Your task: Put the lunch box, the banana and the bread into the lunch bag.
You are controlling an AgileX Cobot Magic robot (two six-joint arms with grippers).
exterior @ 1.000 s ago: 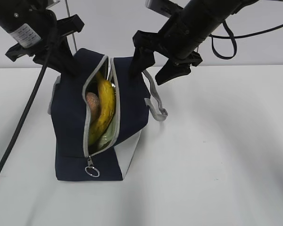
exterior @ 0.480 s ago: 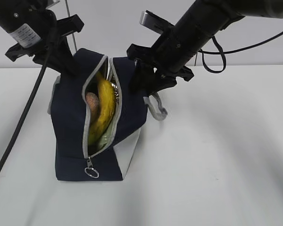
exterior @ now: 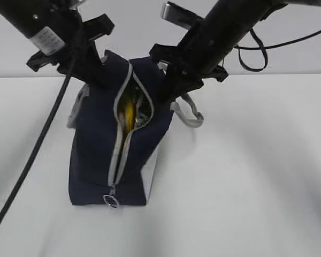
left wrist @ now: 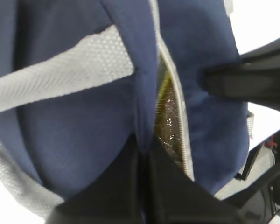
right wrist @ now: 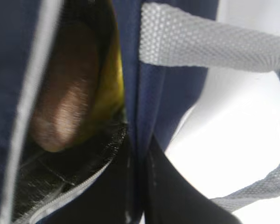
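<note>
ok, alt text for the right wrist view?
The right gripper is shut on the navy fabric edge of the lunch bag beside its open zipper. Inside the opening sit the brown bread and a strip of the yellow banana; a grey strap handle crosses above.

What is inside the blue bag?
Through the lunch bag's narrow opening, the yellow banana shows, and the right wrist view shows the brown bread beside it. The lunch box is hidden.

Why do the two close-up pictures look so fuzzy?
In the right wrist view the camera is pressed close, so the bread and banana inside the lunch bag smear soft. In the left wrist view the bag's grey strap blurs too. The exterior view is sharper, with soft shadows on the table.
</note>
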